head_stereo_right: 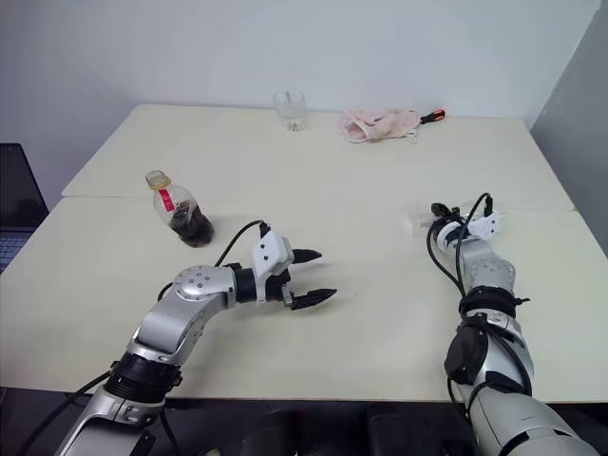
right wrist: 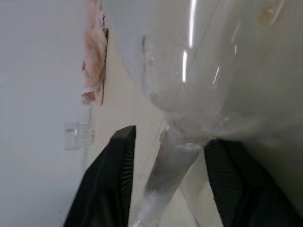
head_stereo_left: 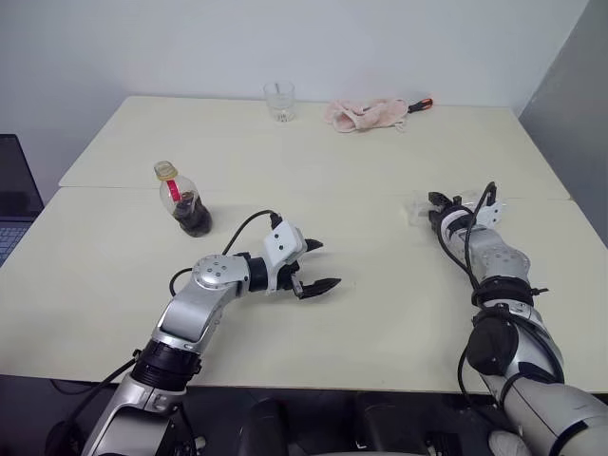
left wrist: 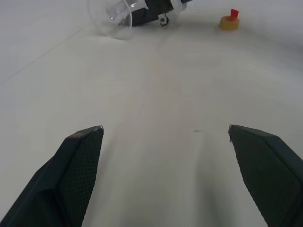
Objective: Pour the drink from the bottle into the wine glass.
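Lying on its side near the table's right edge: clear stemmed wine glass (right wrist: 208,66), stem between right gripper (right wrist: 168,184) fingers, contact unclear. Left gripper (head_stereo_left: 317,266) wide open, empty. Cola-filled, open clear bottle (head_stereo_left: 187,202) upright, left side. Step: gripping stem; next, righting glass.

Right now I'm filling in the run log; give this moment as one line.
left hand open, empty | right hand fingers around clear stemmed wine glass lying on its side | small cola bottle upright, cap off | pour not started
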You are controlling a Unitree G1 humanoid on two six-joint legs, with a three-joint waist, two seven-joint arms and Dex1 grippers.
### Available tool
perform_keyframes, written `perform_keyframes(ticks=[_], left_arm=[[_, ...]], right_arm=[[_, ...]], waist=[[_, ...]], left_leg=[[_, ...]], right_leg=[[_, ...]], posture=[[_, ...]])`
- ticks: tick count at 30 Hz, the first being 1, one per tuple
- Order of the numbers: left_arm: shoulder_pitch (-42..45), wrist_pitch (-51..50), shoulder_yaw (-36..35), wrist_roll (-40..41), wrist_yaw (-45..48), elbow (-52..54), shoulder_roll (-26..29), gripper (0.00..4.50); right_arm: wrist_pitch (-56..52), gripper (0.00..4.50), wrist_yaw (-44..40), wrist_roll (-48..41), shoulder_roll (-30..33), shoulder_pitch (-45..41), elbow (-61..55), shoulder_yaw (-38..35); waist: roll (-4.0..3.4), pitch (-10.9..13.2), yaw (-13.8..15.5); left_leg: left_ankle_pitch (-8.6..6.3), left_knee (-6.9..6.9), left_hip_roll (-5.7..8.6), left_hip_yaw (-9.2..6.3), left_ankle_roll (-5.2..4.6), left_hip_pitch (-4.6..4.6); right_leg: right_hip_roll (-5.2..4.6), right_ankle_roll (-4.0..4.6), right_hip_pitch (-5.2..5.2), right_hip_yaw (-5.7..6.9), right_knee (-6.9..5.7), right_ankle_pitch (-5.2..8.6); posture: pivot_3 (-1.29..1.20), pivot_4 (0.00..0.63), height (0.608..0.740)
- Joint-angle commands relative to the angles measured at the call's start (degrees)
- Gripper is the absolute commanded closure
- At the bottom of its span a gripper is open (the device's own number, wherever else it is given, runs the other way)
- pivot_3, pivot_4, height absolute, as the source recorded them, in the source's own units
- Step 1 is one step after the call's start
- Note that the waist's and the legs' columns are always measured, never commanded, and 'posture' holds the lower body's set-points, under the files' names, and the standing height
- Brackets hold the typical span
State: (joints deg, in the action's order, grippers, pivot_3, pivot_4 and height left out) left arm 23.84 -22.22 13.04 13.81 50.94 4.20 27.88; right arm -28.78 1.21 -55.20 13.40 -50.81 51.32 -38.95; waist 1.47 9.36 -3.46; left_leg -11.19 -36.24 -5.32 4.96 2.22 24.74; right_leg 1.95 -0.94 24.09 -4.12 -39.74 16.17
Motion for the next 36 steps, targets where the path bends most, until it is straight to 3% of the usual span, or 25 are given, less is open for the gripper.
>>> perform_keyframes(ticks=[1, 4, 8, 12, 17, 23, 36], left_arm=[[0.2, 0.4, -1.7, -0.2, -1.0, 1.8, 0.3, 0.0], [-0.4, 0.5, -2.0, -0.2, -1.7, 2.0, 0.4, 0.0], [-2.1, 0.5, -3.2, -0.1, -2.5, 2.7, 1.3, 0.0], [-3.9, 1.2, -5.1, -0.7, -2.9, 2.3, 3.8, 0.0], [-6.1, 0.7, -8.3, 0.5, -3.2, 3.0, 5.9, 0.0], [-8.0, -1.3, -10.1, 2.5, -4.8, 5.7, 4.1, 0.0], [-9.0, -2.5, -11.4, 2.8, -8.1, 7.8, 3.0, 0.0]], right_arm=[[0.1, 3.36, -3.0, 3.2, 0.7, -0.9, -0.2, 2.2], [-1.7, 4.3, -3.9, 7.5, -0.1, 1.0, -8.1, 7.9], [0.7, 4.34, -8.8, 17.2, -2.1, 5.3, -25.8, 22.0], [14.1, 4.34, -15.4, 29.6, -6.6, 7.8, -34.0, 35.6], [30.4, 4.34, -20.5, 40.7, -12.8, 7.7, -26.5, 44.8], [44.9, 4.34, -19.6, 49.6, -17.2, 4.4, -10.2, 48.1], [50.6, 4.34, -27.3, 53.5, -19.3, 2.4, 3.2, 48.2]], waist=[[0.0, 0.0, 0.0], [0.0, 0.0, 0.1], [-0.01, 0.0, 0.1], [-0.06, 0.0, -0.4], [-0.05, 0.0, -0.3], [0.04, 0.1, 0.8], [0.11, 0.1, 0.4]], left_leg=[[0.0, 0.0, -0.02, 0.0, 0.0, 0.0], [0.0, 0.0, -0.01, -0.02, 0.0, -0.03], [0.01, 0.07, -0.03, -0.08, 0.01, 0.0], [0.01, 0.18, -0.11, -0.06, 0.01, 0.01], [0.01, 0.19, -0.23, -0.1, 0.03, 0.02], [0.02, 0.1, -0.08, -0.02, 0.05, 0.02], [0.02, 0.13, -0.22, -0.07, 0.06, 0.0]], right_leg=[[0.0, 0.0, -0.01, 0.0, 0.02, 0.0], [-0.02, 0.0, -0.02, 0.0, -0.01, -0.01], [-0.03, 0.01, 0.05, -0.02, -0.04, 0.0], [0.02, 0.05, 0.24, -0.02, -0.15, 0.03], [0.14, 0.17, 0.23, 0.06, -0.17, 0.09], [-0.16, 0.44, 0.13, 0.14, -0.16, -0.04], [-0.07, 0.57, 0.13, 0.19, -0.24, -0.02]], posture=[[0.0, 0.15, 0.74], [0.0, 0.15, 0.74], [0.0, 0.15, 0.74], [0.0, 0.15, 0.74], [0.0, 0.15, 0.74], [0.0, 0.15, 0.74], [0.0, 0.15, 0.74]])
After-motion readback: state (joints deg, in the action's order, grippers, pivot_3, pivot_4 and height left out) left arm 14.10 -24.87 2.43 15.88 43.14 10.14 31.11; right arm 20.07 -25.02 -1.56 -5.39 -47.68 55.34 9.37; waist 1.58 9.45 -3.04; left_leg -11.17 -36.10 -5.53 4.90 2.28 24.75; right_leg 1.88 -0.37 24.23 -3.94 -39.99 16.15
